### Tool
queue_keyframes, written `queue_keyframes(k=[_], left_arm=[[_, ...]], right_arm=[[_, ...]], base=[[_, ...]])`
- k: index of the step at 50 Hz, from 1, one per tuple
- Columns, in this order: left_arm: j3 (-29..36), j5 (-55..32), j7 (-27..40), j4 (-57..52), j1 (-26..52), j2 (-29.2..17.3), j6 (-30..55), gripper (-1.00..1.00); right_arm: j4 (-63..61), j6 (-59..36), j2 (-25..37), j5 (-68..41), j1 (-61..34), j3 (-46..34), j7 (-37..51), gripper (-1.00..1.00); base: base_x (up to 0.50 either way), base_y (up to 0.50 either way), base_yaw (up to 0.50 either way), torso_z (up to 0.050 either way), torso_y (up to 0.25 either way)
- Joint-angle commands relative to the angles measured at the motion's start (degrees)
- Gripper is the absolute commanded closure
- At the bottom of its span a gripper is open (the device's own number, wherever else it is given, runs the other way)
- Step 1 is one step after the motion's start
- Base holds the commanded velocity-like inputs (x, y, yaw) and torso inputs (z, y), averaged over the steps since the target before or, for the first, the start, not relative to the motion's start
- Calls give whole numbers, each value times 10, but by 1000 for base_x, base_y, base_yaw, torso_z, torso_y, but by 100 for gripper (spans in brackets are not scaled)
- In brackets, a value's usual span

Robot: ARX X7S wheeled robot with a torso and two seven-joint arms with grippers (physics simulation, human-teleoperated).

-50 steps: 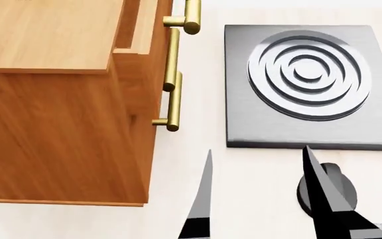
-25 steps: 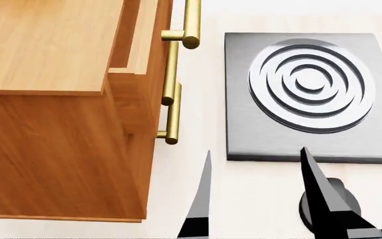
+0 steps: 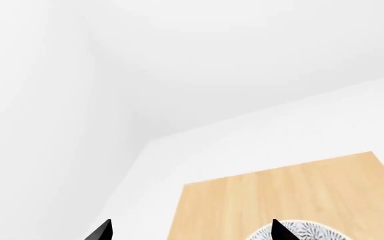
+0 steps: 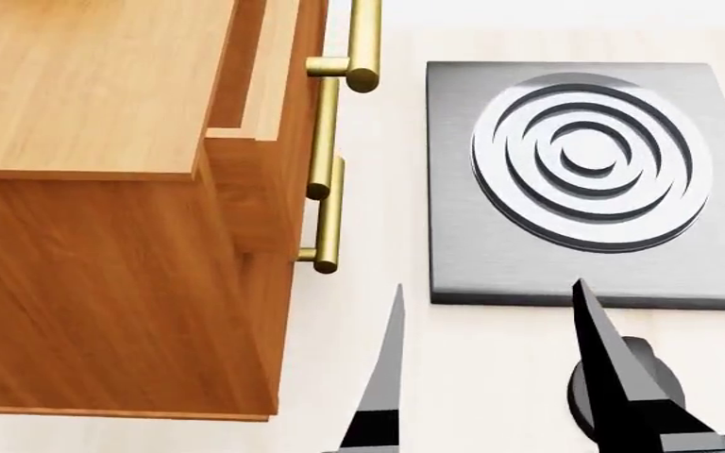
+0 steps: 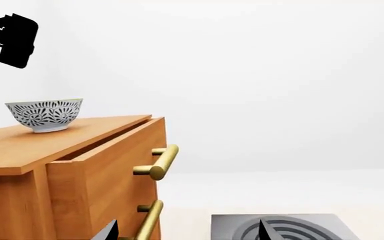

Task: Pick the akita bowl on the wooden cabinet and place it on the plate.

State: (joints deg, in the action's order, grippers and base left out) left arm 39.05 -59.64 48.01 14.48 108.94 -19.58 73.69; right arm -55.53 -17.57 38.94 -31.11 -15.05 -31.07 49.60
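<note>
The akita bowl (image 5: 44,115), white with a dark lace-like pattern, stands upright on top of the wooden cabinet (image 5: 58,170), near its far end. In the left wrist view only the bowl's rim (image 3: 309,233) shows, on the cabinet top (image 3: 279,195) beside one fingertip. My left gripper (image 3: 190,231) is open above the cabinet top and holds nothing. A black part of the left arm (image 5: 8,37) hangs above and beside the bowl. My right gripper (image 4: 489,286) is open and empty, low in front of the cabinet's drawer side (image 4: 110,283). The plate is out of view.
A grey square stove slab with sunken concentric rings (image 4: 583,175) lies right of the cabinet, with a dark round knob (image 4: 646,387) near it. Brass bar handles (image 4: 328,203) jut from the drawer fronts toward the stove. The top drawer (image 5: 105,155) stands slightly pulled out.
The head view has shifted a little, so the cabinet and stove slab sit lower in it than a second ago. The right gripper's fingers look unchanged.
</note>
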Motion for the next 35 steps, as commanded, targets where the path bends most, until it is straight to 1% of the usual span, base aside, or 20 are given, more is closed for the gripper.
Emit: queue_keyframes(k=[1,6,11,21,24,28,31,34,35], left_arm=[[17,13,-23,29,25,13,-9,-100],[40,33,-53,65,57,33,-20,-100],[56,48,-88,106,72,47,-43,-100],[91,80,-209,223,92,87,-121,-100],[110,99,-246,266,106,101,-145,-100],[134,127,-298,344,128,125,-181,-100],[133,132,-328,395,138,140,-207,-100],[152,158,-383,500,162,175,-251,-100],[155,162,-392,518,166,182,-260,-100]], right_arm=[[1,2,1,-2,0,-2,2,-100],[0,3,1,-3,-1,-3,2,-100],[0,3,1,-4,-2,-4,2,-100],[4,5,1,0,-2,-9,1,-100],[4,5,1,1,-2,-10,1,-100],[6,6,1,1,-2,-12,1,-100],[5,3,2,1,-4,-12,2,-100],[4,2,3,-1,-5,-11,3,-100],[4,2,3,-1,-5,-12,3,-100]], base=[[0,0,0,0,0],[0,0,0,0,0],[0,0,0,0,0],[0,0,0,0,0],[0,0,0,0,0],[0,0,0,0,0],[0,0,0,0,0],[0,0,0,0,0],[0,0,0,0,0]])
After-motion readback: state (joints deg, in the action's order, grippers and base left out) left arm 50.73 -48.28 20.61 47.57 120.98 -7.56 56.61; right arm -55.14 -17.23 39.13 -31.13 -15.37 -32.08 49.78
